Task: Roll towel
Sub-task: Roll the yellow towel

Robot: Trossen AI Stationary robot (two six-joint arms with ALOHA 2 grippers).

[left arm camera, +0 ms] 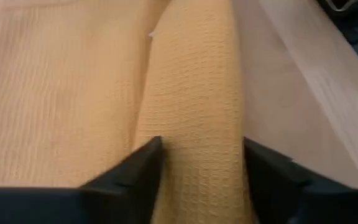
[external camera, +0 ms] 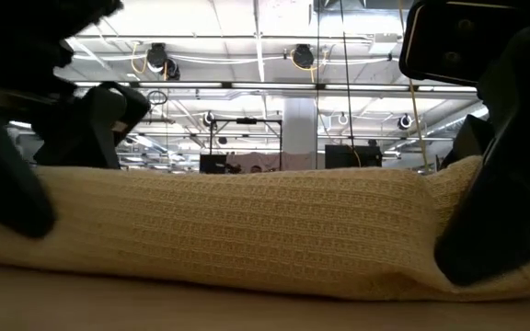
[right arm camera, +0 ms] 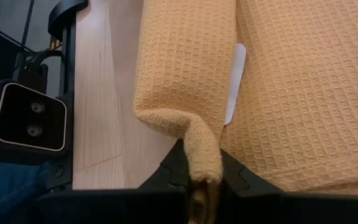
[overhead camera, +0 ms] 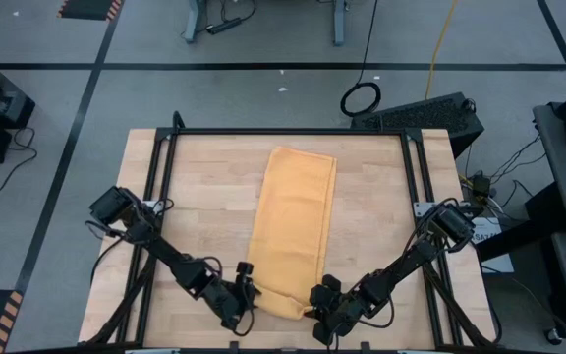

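Note:
The mustard-yellow towel [overhead camera: 293, 216] lies lengthwise down the middle of the wooden table [overhead camera: 195, 206]. Its near end is turned over into a thick roll [overhead camera: 278, 300] that lies across the table and fills the low view [external camera: 247, 230]. My left gripper [overhead camera: 244, 290] is at the roll's left end, closing on it [left arm camera: 201, 162]. My right gripper [overhead camera: 320, 295] is at the roll's right end, shut on the cloth [right arm camera: 204, 186]. The flat rest of the towel stretches toward the far edge. My left gripper has the roll's left end [left arm camera: 197, 143], not yet gripped, between its two fingers [left arm camera: 148, 162], which stand wide apart with the roll filling the gap. The fingers come at a slant from the left, along the roll. The roll lies on the table. My right gripper pinches a narrow bunched tip of cloth at the roll's right end [right arm camera: 202, 149] between its two fingers. The fingers come low from the right, along the roll. The cloth draws into a taper toward the fingers. The roll rests on the table and on the flat towel.
Black frame rails [overhead camera: 160, 197] run along the table's left, right and far sides. A white tag [right arm camera: 236, 81] shows between the roll and the flat cloth. A small camera box [right arm camera: 28, 118] sits at the near edge. Bare wood lies on both sides of the towel.

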